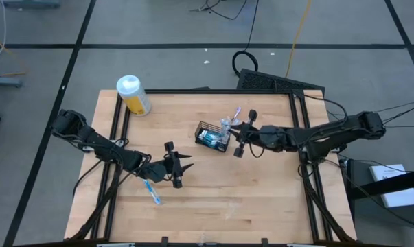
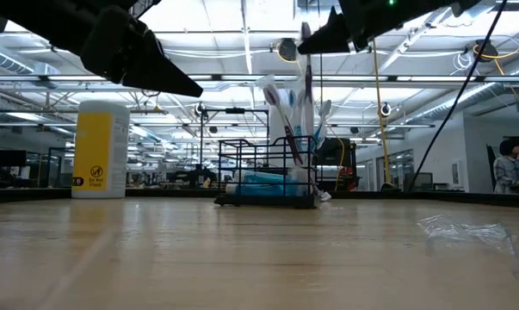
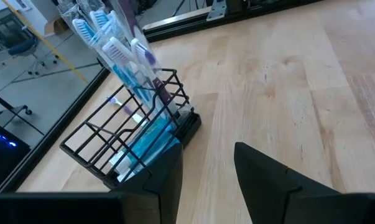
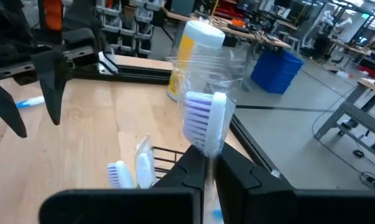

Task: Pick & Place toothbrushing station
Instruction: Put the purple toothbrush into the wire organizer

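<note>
The black wire-mesh basket stood on the table a little toward the far edge from the middle, with teal tubes lying in it and toothbrushes upright in its end. The right hand hung just beside the basket, clamped on a wrapped toothbrush. The left hand, fingers apart and empty, hovered nearer the front edge. A loose toothbrush lay near the left hand. A yellow bottle stood at the far left corner.

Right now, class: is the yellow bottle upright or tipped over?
Upright. In the low view the yellow bottle stands on its base on the table; from above its white cap faces up.
</note>
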You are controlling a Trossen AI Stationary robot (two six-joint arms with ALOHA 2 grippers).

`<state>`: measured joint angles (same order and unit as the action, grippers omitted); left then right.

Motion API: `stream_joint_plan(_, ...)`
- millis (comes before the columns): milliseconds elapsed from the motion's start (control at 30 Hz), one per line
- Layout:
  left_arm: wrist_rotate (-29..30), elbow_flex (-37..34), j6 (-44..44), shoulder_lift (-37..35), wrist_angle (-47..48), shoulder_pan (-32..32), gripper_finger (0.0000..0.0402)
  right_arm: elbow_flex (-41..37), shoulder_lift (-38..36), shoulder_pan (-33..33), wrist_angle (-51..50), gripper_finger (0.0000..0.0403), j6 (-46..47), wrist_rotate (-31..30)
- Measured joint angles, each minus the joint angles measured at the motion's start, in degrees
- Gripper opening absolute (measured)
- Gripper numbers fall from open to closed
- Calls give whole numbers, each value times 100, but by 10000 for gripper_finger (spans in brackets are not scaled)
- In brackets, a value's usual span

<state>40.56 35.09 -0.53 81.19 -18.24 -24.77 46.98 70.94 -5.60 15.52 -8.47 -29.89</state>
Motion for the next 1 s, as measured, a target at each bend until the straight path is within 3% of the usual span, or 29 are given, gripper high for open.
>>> stream_joint_plan(333, 2, 0, 2, 2, -8, 11, 152, -637, 4, 292, 899, 9, 402, 693)
stream_joint_plan(567, 0, 0, 43, 2, -93, 44, 152, -919, 4, 340, 1236, 9, 561, 763)
stream_joint_plan(1000, -7, 2, 38, 2, -144, 75, 152, -709, 2, 375, 1375, 9, 240, 916)
